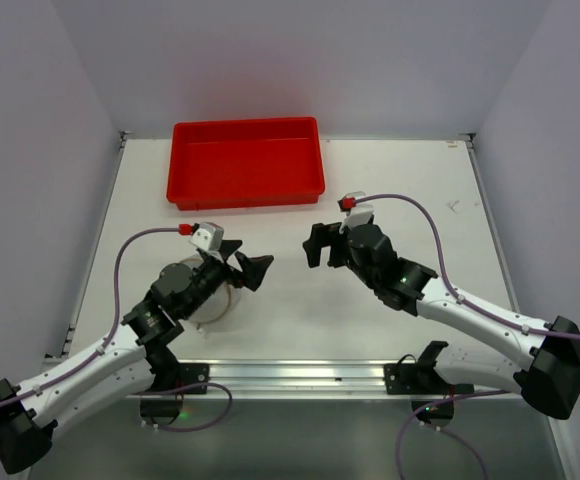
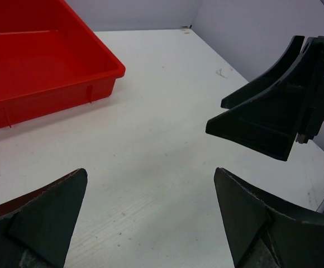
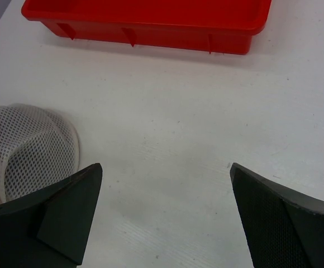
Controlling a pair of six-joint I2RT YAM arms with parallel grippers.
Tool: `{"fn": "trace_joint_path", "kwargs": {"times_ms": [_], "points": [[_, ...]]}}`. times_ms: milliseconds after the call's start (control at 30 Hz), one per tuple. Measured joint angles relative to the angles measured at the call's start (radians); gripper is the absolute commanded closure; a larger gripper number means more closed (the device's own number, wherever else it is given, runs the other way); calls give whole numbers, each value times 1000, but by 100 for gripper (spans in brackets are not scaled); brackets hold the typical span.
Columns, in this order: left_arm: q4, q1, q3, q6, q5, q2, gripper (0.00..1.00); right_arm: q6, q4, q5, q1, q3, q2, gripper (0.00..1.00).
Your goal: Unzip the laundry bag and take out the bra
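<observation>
Mesh is the only part of the laundry bag (image 3: 31,148) that reads clearly. The right wrist view catches a white, domed patch of it at the left edge, resting on the counter (image 3: 173,123), cut off by the frame and partly covered below by that pincer's own left finger (image 3: 53,220). Neither a zip nor a lid can be made out there, and what lies inside cannot be told through the netting. From the top camera the bag (image 1: 222,300) is mostly hidden under the wrist of the left arm (image 1: 100,365), with only a pale, translucent curve showing just beside the arm on the near left part of the counter (image 1: 300,320). The left pincer (image 1: 253,262) hangs above the counter beyond the bag, not touching it, and its own camera shows the fingers spread wide with bare white surface between them (image 2: 151,212). The bag does not appear in that view. The right pincer (image 1: 315,247) faces it from the right with a clear gap between the two. Its jaws likewise stand well apart and hold nothing (image 3: 165,215). Seen from the left wrist, the right pincer (image 2: 218,114) is edge-on, so its fingers overlap and its body runs off the right side of the frame. A red tray (image 1: 245,197) sits at the far side of the counter, well apart from the bag. Both wrist views crop it, showing only a corner (image 2: 67,95) or the front wall (image 3: 151,33).
</observation>
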Motion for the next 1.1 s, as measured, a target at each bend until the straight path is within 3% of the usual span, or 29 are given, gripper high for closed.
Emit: {"fn": "trace_joint_path", "kwargs": {"times_ms": [300,767,967,1100], "points": [[-32,0,3,-9,-109,-15,0,-12,2,-14,0,0,0,1],[-739,0,401,-333,-583,62,2,-44,43,-154,0,0,55,2],[-846,0,346,-444,-600,15,5,-43,43,-199,0,0,62,2],[-839,1,285,-470,-591,84,7,-43,47,-207,0,0,63,2]]}}
